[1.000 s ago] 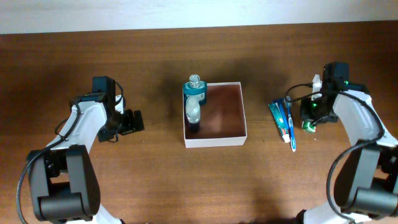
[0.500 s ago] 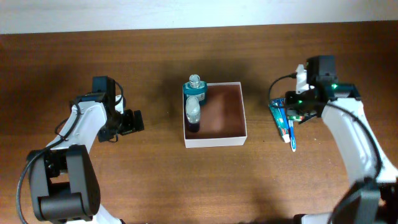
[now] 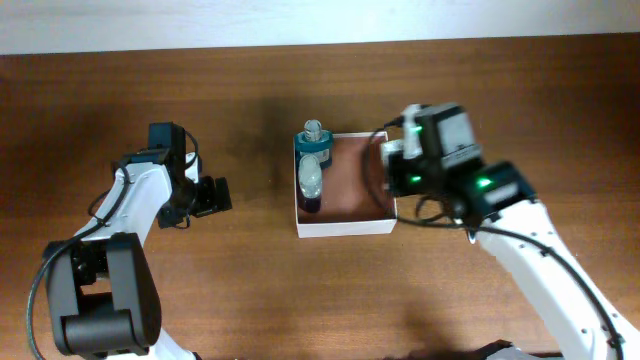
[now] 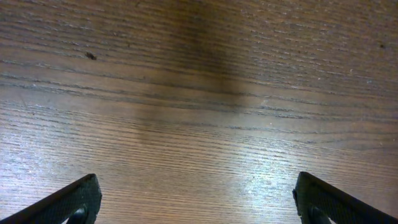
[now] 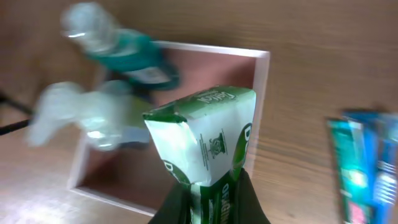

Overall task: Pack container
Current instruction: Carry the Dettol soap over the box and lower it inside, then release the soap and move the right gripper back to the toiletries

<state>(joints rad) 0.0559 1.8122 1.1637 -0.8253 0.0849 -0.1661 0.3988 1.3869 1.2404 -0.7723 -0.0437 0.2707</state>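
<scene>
Right jaws, clamped on one end of a green-and-white packet (image 5: 205, 137), hang over the right wall of the container (image 3: 345, 228) at mid-bench; its bare floor lies just leftward. Left jaws gape wide, well apart

Count: 1 square, white-walled container (image 3: 345, 228) with a reddish-brown floor. Inside it: 2 plastic bottles, a teal bottle (image 3: 313, 140) and a clear bottle (image 3: 311, 180). Above its edge: 1 green-and-white soft-wrapped packet (image 5: 208, 143). Beside it: blue-teal packets (image 5: 357, 168) (blurred, number unclear).
</scene>
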